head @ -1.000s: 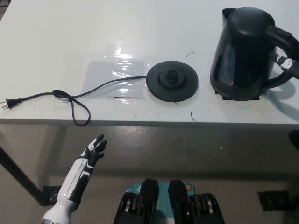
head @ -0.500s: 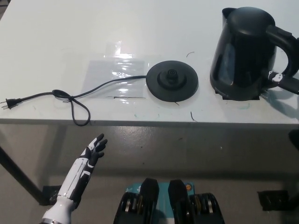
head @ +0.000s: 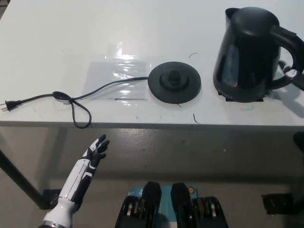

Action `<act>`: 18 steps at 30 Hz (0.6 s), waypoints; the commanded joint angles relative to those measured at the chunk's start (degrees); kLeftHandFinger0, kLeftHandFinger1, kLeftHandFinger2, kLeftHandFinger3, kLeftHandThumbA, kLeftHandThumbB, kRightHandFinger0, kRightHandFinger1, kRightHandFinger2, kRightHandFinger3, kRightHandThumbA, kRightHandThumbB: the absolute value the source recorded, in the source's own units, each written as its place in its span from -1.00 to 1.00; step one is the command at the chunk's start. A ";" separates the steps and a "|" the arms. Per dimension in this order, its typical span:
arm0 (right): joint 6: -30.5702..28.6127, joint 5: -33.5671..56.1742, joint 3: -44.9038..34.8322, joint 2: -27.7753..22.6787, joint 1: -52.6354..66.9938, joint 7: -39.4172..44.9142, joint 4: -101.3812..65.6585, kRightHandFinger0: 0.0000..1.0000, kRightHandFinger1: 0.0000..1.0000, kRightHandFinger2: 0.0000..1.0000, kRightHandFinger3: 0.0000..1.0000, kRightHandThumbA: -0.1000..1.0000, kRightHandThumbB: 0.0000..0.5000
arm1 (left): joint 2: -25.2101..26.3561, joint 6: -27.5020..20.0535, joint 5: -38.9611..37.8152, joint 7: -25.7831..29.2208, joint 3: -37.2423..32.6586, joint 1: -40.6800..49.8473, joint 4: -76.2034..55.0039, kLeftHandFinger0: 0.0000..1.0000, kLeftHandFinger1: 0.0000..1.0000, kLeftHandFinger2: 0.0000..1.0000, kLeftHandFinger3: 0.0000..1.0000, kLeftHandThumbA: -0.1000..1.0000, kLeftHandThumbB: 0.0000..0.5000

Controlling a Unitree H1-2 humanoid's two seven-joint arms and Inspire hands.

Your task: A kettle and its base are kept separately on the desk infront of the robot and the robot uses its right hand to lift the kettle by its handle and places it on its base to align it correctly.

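Barely any of the right hand (head: 295,76) is showing at the right edge, sitting by the handle (head: 287,47), so I can't tell if its fingers are gripping. Left hand (head: 96,151) is hanging below the near desk edge, fingers loosely spread, holding nothing. Kettle (head: 244,54) is standing upright at the far right of the desk (head: 57,38), well apart from its base (head: 174,82) near the middle. I'm guessing rigid smooth plastic, top-heavy if filled, so wrapping that handle loop seems safest.
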 commanded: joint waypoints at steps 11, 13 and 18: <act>-5.47 12.94 -7.86 3.34 -5.50 -0.96 -9.97 -1.00 -0.55 0.06 -0.32 -0.02 0.04 | 1.23 -0.14 0.33 -0.89 0.36 -1.53 -1.07 1.00 1.00 1.00 1.00 1.00 -0.07; -5.24 13.10 -7.80 3.25 -5.52 -0.98 -10.05 -1.00 -0.50 0.11 -0.28 -0.01 0.03 | 1.26 -0.05 0.10 -0.98 0.40 -1.60 -1.07 1.00 1.00 1.00 1.00 1.00 -0.07; -5.29 14.11 -7.69 2.56 -5.83 -0.07 -8.38 -1.00 -0.37 0.26 -0.09 -0.01 -0.04 | 1.68 0.25 -0.18 -1.22 0.61 -1.81 -1.35 1.00 1.00 1.00 1.00 1.00 -0.09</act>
